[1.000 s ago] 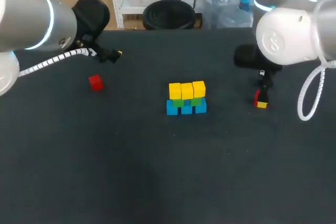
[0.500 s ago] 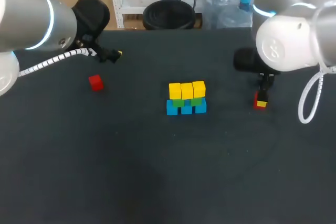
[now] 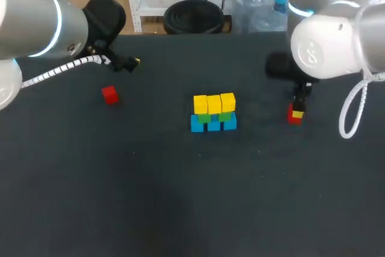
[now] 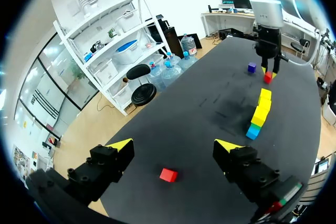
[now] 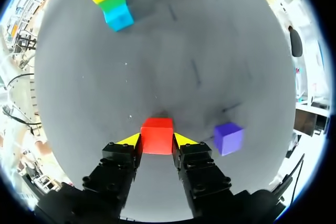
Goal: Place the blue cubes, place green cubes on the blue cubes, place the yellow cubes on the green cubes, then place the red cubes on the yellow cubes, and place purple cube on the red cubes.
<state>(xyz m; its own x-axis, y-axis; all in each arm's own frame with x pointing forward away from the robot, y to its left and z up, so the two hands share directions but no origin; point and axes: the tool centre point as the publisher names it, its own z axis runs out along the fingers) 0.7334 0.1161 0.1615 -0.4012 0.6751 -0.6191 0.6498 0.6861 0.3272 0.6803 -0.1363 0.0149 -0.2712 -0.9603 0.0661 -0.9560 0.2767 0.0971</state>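
Your biggest piece of work is the wall in the middle of the desk [image 3: 180, 203]: the blue cubes [image 3: 213, 124] sit in a row on the surface, the green cubes [image 3: 224, 116] lie on them, and the yellow cubes [image 3: 214, 103] top those. By my reading, three of five layers are done.

The red layer has not yet started. Your right gripper [image 5: 157, 139] is pinching one red cube [image 5: 156, 135] between both yellow tips, well off to the wall's right and low by the desk; you cannot tell whether it is clear of the surface. Your left gripper [image 4: 173, 145] hangs spread wide and empty, with the loose red cube [image 4: 168, 174] on the desk just ahead of it. The purple cube [image 5: 228, 137] lies just beside the right gripper, untouched, and goes on last.

The desk is dark, matte and flat.
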